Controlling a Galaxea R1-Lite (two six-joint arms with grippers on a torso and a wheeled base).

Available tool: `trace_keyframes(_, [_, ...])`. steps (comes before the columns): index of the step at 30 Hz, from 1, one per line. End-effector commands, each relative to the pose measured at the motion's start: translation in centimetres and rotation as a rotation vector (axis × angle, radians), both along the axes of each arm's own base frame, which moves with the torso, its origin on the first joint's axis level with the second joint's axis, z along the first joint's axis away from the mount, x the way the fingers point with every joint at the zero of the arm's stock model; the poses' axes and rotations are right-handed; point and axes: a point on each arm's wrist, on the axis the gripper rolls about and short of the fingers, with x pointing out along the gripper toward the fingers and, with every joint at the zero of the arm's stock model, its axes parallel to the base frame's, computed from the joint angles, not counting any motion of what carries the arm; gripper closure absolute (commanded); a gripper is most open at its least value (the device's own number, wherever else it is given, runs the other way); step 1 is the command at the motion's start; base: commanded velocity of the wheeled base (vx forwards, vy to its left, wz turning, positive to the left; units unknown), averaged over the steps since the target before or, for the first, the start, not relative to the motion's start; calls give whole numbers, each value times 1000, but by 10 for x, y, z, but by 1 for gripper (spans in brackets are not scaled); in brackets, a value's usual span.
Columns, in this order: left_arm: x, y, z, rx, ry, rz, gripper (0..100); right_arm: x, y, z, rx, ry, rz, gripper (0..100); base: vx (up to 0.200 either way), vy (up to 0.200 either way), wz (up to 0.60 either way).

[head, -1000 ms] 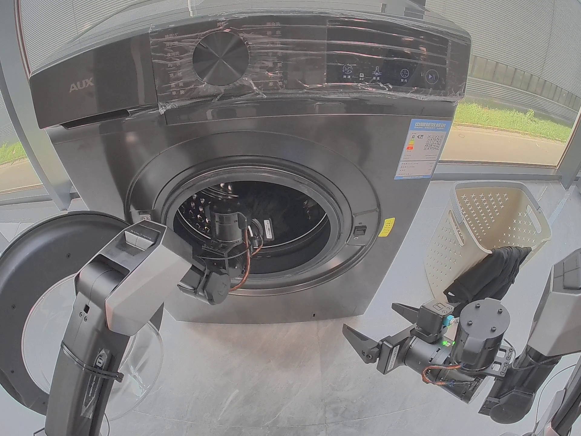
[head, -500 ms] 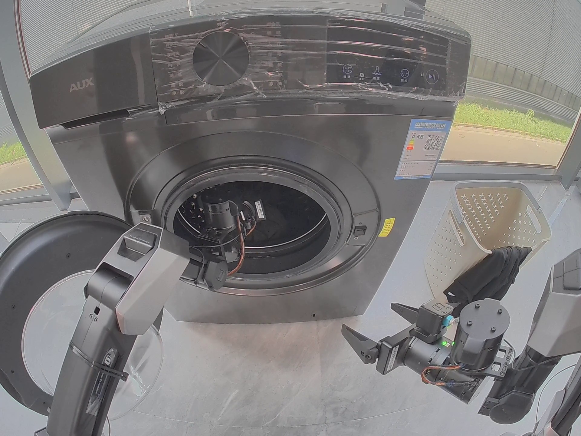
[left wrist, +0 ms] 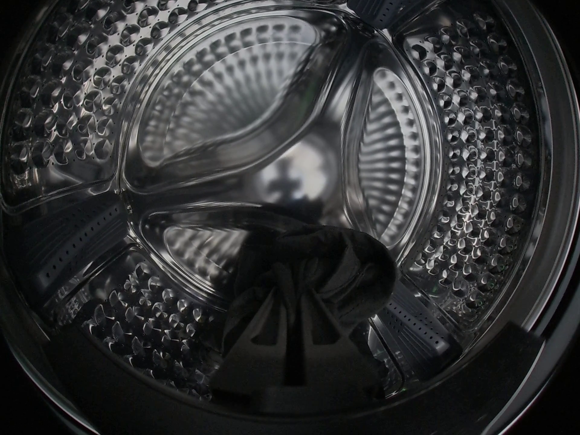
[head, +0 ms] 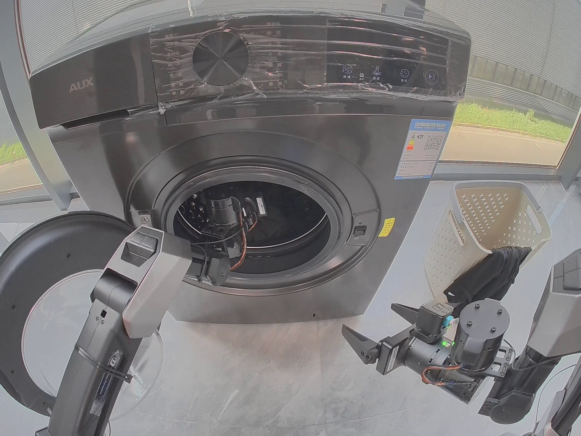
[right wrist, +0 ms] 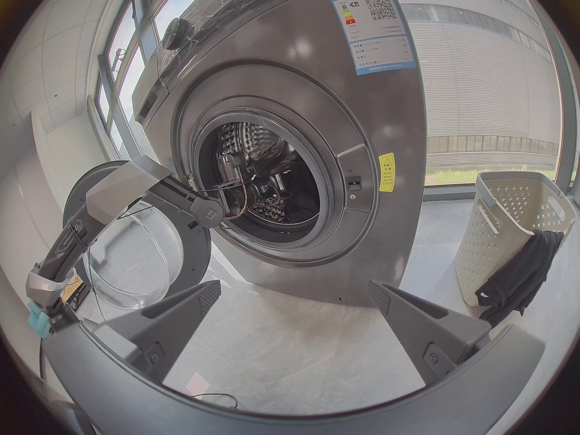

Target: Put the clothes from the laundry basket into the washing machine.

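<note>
In the head view, the left arm [head: 221,216] is set inside the washing machine's [head: 260,146] opening. The right claw [head: 378,325] is spread wide before the machine, and a black garment [head: 490,274] is draped over the laundry basket [head: 514,213] to the machine's right. In the left wrist view, a dark garment [left wrist: 314,261] is seen low in the machine's drum [left wrist: 483,122]; the left claw's [left wrist: 296,339] state cannot be told. In the right wrist view, the basket is stood beside the machine.

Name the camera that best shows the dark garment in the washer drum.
Left wrist view: it looks straight into the drum, with the dark garment bunched low inside. In the head view the left arm partly blocks the opening; in the right wrist view it partly blocks the drum too.
</note>
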Motion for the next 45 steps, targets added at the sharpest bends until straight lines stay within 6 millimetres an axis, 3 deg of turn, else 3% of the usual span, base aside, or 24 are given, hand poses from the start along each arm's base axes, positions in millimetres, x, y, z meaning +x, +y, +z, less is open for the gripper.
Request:
trace_keyframes(1, [1,0,-3,1,4,0,100,0,0,0,-1,1,0,0,0,0,0])
trace_keyframes(7, [1,1,-5,3,9,2,100,0,0,-1,-2,2,0,0,0,0,0])
trace_keyframes(8, [1,1,-5,3,9,2,0,0,0,-1,-2,2,0,0,0,0,0])
trace_keyframes(14, [-2,-2,-8,-5,31,-6,0,0,0,0,0,0,0,0,0,0,0])
trace_keyframes(24, [-33,-1,-22,50,200,-26,0,0,0,0,-1,0,1,0,0,0,0])
trace_keyframes(33, [-62,-5,-13,75,248,-60,0,0,0,0,-1,0,1,0,0,0,0])
trace_keyframes(37, [-95,-20,-5,93,273,-117,0,-1,0,0,-2,1,1,0,0,0,0])
trace_keyframes(38, [-95,-20,-5,93,273,-117,0,-1,0,0,-2,1,1,0,0,0,0])
trace_keyframes(39, [-112,-28,-4,104,286,-148,0,-1,-1,0,-2,1,1,0,0,0,0])
trace_keyframes(42, [-129,-34,-4,108,286,-178,0,-1,-1,0,-3,2,1,0,0,0,0])
trace_keyframes(45, [-159,-41,0,111,278,-228,0,-2,-1,0,-3,2,1,0,0,0,0])
